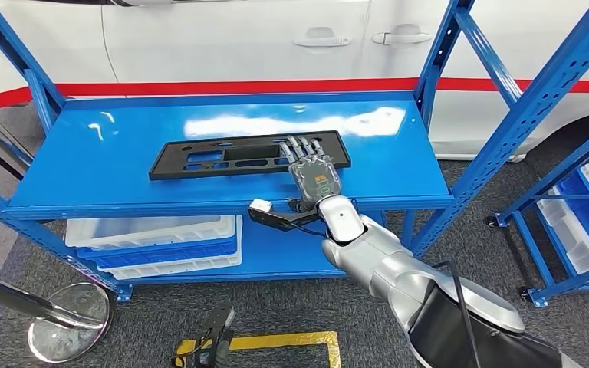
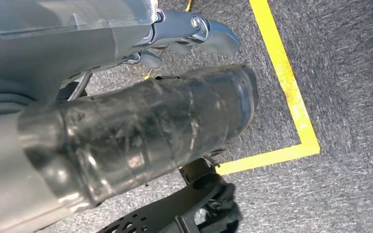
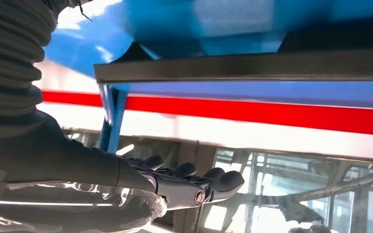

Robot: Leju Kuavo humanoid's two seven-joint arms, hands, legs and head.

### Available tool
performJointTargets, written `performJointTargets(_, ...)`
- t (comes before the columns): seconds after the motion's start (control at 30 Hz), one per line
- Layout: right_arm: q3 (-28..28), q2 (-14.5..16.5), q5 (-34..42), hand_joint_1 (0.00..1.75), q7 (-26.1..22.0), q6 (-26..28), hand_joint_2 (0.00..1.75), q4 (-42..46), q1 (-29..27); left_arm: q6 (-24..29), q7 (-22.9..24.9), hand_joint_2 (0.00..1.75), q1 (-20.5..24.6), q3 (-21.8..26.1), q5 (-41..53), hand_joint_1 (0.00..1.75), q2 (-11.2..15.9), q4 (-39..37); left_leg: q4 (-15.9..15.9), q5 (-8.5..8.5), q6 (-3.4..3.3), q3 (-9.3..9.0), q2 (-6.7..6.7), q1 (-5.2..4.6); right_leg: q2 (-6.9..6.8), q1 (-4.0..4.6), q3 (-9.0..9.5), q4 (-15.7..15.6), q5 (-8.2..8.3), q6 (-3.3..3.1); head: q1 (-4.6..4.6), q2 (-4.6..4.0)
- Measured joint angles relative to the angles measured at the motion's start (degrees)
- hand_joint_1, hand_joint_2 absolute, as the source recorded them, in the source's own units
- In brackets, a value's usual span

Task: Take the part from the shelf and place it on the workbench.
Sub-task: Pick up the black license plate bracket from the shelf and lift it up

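The right robot hand [image 1: 314, 170] reaches over the long black plastic panel with cut-outs [image 1: 230, 156], which lies flat on the blue metal shelf [image 1: 107, 165]. Its fingers are extended above the panel's right part, not visibly clasping it. A shallow, off-centre hold could let the long panel tip or slip.

My right robot hand [image 3: 175, 187] is reaching in from the picture's left edge, dark fingers [image 3: 226, 180] stretched out together and holding nothing. The part [image 3: 243, 70] is showing as a dark edge against the blue shelf [image 3: 233, 22], with a red stripe [image 3: 252, 111] running beside it.
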State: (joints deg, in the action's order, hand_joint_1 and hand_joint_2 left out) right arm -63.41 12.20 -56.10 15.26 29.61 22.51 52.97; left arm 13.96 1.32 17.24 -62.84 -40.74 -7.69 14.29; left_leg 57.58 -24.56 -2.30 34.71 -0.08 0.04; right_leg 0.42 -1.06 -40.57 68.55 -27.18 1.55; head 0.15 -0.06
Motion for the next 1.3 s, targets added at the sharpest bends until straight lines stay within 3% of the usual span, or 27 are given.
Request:
performJointTargets(0.07,0.5,0.0,0.9,0.0,-1.3,0.4,0.0,0.1,0.0,0.0,-0.1,0.0,0.0,0.0,0.2,0.0,0.0,0.0,0.8,-0.46,0.51,0.28,-0.1,-0.18,-0.04,-0.02,3.33,-6.3,2.04,-0.32,-0.03,0.01)
performJointTargets(0.1,0.7,0.0,1.2,0.0,-1.8,0.7,0.0,0.1,0.0,0.0,-0.2,0.0,0.1,0.0,0.3,0.0,0.0,0.0,1.1,-0.6,0.8,0.47,-0.13,-0.27,-0.01,0.05,4.13,-7.9,2.24,-0.61,-0.08,0.01)
performJointTargets(0.23,1.6,0.0,1.8,0.0,-2.9,0.9,0.0,0.3,-0.2,0.0,-0.4,0.0,0.1,0.0,0.4,0.0,0.1,0.0,1.8,-1.13,1.73,0.98,-0.13,-0.28,0.14,0.05,4.26,-8.4,2.29,-1.97,-0.3,0.01)
performJointTargets(0.3,2.0,0.0,2.0,0.0,-3.3,0.9,0.0,0.4,-0.2,0.0,-0.5,0.0,0.1,0.0,0.4,0.0,0.1,0.0,5.5,-3.43,2.44,2.56,-0.08,-0.05,0.14,-0.16,4.43,-8.7,2.39,-2.52,-0.58,0.0)
performJointTargets(0.37,2.3,0.0,2.0,0.0,-3.6,0.9,0.0,0.5,-0.3,0.0,-0.5,0.0,0.2,-0.1,0.5,0.0,0.1,0.0,12.2,-6.33,2.92,5.68,-0.08,0.19,0.14,-0.12,4.45,-8.7,2.35,-2.75,-0.77,-0.01)
performJointTargets(0.43,2.5,0.0,2.0,0.0,-3.6,0.9,0.0,0.5,-0.4,-0.1,-0.5,0.0,0.1,-0.2,0.5,0.0,0.1,0.0,15.6,-6.64,3.0,7.61,-0.08,0.29,0.17,-0.03,4.48,-8.7,2.3,-2.81,-0.76,0.0)
performJointTargets(0.47,2.6,0.0,2.0,0.0,-3.6,0.9,0.0,0.5,-0.5,-0.2,-0.5,0.0,0.0,-0.2,0.6,0.0,0.1,0.0,14.5,-5.34,2.87,7.26,-0.08,0.3,0.21,0.0,4.54,-8.7,2.27,-2.82,-0.77,0.0)
performJointTargets(0.57,2.9,0.0,2.0,0.0,-3.6,1.0,0.0,0.5,-0.5,-0.3,-0.5,0.0,0.1,-0.2,0.7,0.0,0.1,0.0,4.4,-0.51,1.94,2.61,-0.09,0.02,0.37,0.1,4.77,-8.7,2.18,-2.6,-0.74,-0.01)
performJointTargets(0.63,3.1,-0.1,2.0,0.0,-3.6,1.0,0.0,0.5,-0.5,-0.3,-0.5,0.0,0.2,-0.2,0.7,0.0,0.1,0.0,1.1,-0.14,1.45,0.99,-0.16,-0.36,0.4,0.11,4.71,-8.9,2.24,-2.12,-0.73,-0.01)
performJointTargets(0.8,3.4,-0.1,1.9,0.0,-3.6,1.1,0.0,0.6,-0.5,-0.3,-0.5,0.0,0.2,-0.2,0.7,0.0,0.1,0.0,-0.4,0.29,0.56,0.18,-0.18,-0.22,0.25,0.21,4.49,-8.5,1.72,-0.79,-0.66,0.0)
performJointTargets(0.87,3.5,-0.2,1.9,0.0,-3.6,1.1,0.0,0.6,-0.5,-0.3,-0.5,0.0,0.2,-0.2,0.7,0.0,0.0,0.0,-1.1,0.59,0.03,-0.32,-0.06,0.03,0.08,0.3,2.23,-3.6,-0.9,-0.46,-0.52,0.0)
performJointTargets(0.93,3.5,-0.3,1.9,0.0,-3.6,1.1,0.0,0.6,-0.7,-0.3,-0.5,0.0,0.2,-0.2,0.7,0.0,0.0,0.0,-1.1,0.45,-0.28,-0.36,-0.05,-0.01,0.04,0.32,-1.3,3.3,-3.57,-0.32,-0.44,0.0)
performJointTargets(0.97,3.5,-0.3,1.9,0.0,-3.6,1.1,0.0,0.6,-0.9,-0.4,-0.5,0.0,0.1,-0.2,0.8,0.0,0.0,0.0,-0.9,0.32,-0.32,-0.36,-0.08,-0.03,0.03,0.31,-2.42,5.1,-3.72,-0.28,-0.43,0.0)
performJointTargets(1.0,3.5,-0.4,1.9,0.0,-3.6,1.1,0.0,0.6,-1.1,-0.4,-0.5,0.0,0.1,-0.2,0.8,0.0,0.0,0.0,-0.7,0.14,-0.31,-0.36,-0.13,-0.03,0.02,0.29,-2.65,5.1,-2.84,-0.26,-0.4,-0.01)
performJointTargets(1.03,3.6,-0.5,2.0,0.0,-3.6,1.1,0.0,0.6,-1.1,-0.4,-0.5,0.0,0.1,-0.2,0.9,0.0,0.0,0.0,-0.4,-0.12,-0.23,-0.38,-0.19,-0.02,0.0,0.25,-1.8,2.9,-1.05,-0.28,-0.38,-0.01)
performJointTargets(1.07,3.6,-0.5,2.0,0.0,-3.6,1.1,0.0,0.6,-1.1,-0.4,-0.5,0.0,0.1,-0.2,1.0,0.0,0.0,0.0,0.0,-0.46,-0.08,-0.4,-0.25,-0.02,-0.03,0.18,-0.28,-0.7,0.99,-0.34,-0.36,-0.01)
performJointTargets(1.13,3.7,-0.6,2.3,0.0,-3.6,1.1,0.0,0.6,-1.0,-0.4,-0.4,0.0,0.2,-0.2,1.1,0.0,0.0,0.0,0.9,-1.16,0.43,-0.08,-0.31,-0.24,-0.02,0.21,2.61,-6.6,3.0,-0.64,-0.37,0.0)
performJointTargets(1.17,3.7,-0.6,2.4,0.0,-3.6,1.1,0.0,0.7,-1.0,-0.4,-0.4,0.0,0.2,-0.2,1.2,0.0,0.0,0.0,1.2,-1.38,0.68,0.11,-0.32,-0.34,0.03,0.28,3.22,-7.9,3.02,-0.89,-0.42,0.01)
performJointTargets(1.3,4.0,-0.8,2.4,0.0,-3.5,1.0,0.0,0.8,-1.2,-0.4,-0.4,0.0,0.2,-0.2,1.3,0.0,0.1,0.0,1.6,-1.84,1.43,0.26,-0.28,-0.33,0.25,0.24,3.46,-8.4,2.65,-2.11,-0.48,0.01)
